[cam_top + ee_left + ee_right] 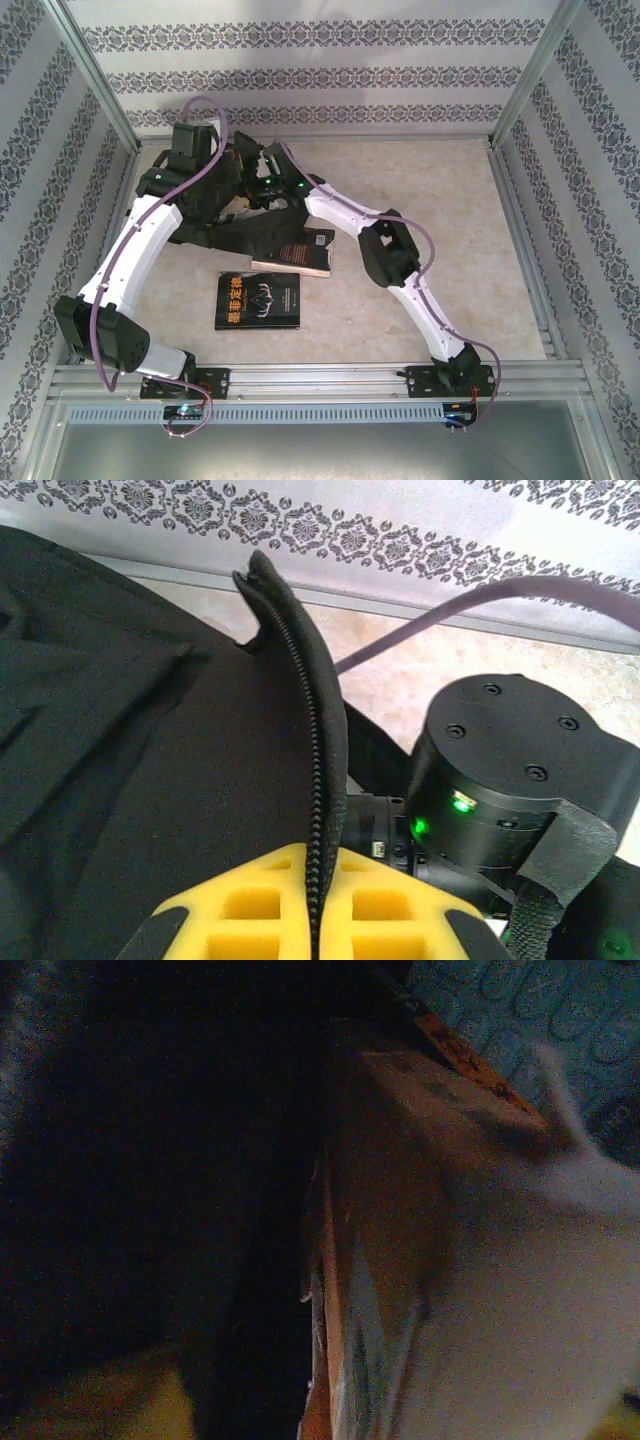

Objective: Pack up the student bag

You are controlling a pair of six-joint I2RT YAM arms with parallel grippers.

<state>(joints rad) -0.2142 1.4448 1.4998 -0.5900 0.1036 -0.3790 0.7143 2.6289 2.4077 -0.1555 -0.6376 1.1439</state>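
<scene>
The student bag (150, 800) is seen as plain black fabric, and its edge is lined with a black toothed zip (318, 780). Bright yellow pads (255, 905) are carried by the left claw (318, 895). A book (258, 300) is covered in black with gold lettering. The table (430, 190) is mottled beige. The walls (320, 60) are papered white with bands of grey damask. The arms (140, 250) are shelled in white and black, and dull purple cables (480, 595) are run along them.
</scene>
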